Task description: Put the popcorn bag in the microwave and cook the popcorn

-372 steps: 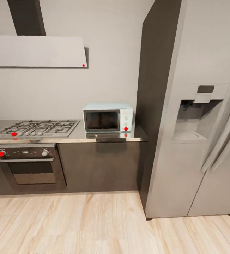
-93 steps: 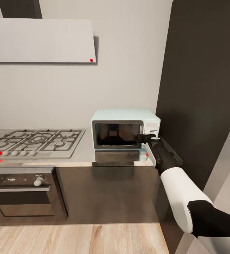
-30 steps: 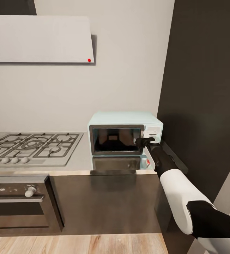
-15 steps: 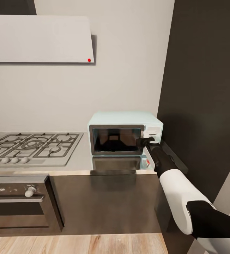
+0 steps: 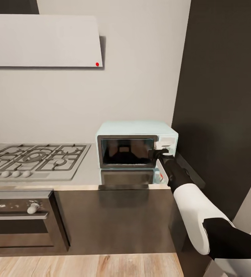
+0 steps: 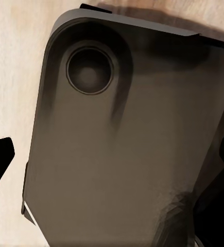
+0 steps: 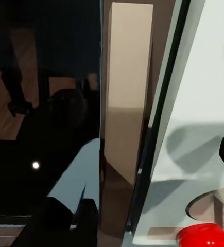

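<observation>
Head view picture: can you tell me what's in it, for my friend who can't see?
The robot's right gripper reaches the right edge of the door of a small pale-blue microwave on a grey countertop. A gas stove sits to the left, above a dark oven.

microwave [image 5: 135, 144] on countertop [image 5: 90, 174], right of hob [image 5: 35, 156], oven [image 5: 21, 221] below hob

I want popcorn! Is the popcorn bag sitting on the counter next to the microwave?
No, the countertop beside the microwave is bare steel.
</observation>
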Controlling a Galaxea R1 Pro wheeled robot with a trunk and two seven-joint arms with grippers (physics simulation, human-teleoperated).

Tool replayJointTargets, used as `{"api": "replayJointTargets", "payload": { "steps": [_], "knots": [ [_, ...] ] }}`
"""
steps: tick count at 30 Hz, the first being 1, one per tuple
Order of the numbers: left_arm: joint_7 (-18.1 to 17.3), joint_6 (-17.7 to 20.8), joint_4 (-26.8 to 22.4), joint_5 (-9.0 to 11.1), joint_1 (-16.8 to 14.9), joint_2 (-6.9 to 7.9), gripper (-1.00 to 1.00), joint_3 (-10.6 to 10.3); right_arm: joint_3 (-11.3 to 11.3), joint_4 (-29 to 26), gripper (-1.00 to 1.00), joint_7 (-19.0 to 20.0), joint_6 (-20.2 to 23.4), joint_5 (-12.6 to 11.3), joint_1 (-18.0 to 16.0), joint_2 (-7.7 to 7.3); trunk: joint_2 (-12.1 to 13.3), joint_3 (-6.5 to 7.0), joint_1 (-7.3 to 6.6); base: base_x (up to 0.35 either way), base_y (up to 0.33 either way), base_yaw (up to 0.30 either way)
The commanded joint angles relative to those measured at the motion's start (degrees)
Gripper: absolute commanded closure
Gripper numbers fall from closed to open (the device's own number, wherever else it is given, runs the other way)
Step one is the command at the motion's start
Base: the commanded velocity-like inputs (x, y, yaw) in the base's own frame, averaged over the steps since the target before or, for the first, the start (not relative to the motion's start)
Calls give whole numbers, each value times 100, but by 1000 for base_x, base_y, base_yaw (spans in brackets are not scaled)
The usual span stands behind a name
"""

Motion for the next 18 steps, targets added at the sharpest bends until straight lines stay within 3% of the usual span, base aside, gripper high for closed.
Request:
{"api": "replayJointTargets", "payload": {
  "steps": [1, 18],
  "knots": [
    [-4, -13, -1, 43, -1, -2, -100, -4, 31, -18, 100, -13, 23, -29, -8, 0, -1, -4, 2, -220, 63, 0],
    [-4, -13, -1, 47, -1, -21, -100, -4, 31, -16, 100, -13, 23, -35, -6, 0, -1, -4, 2, -59, 10, 0]
  ]
}}
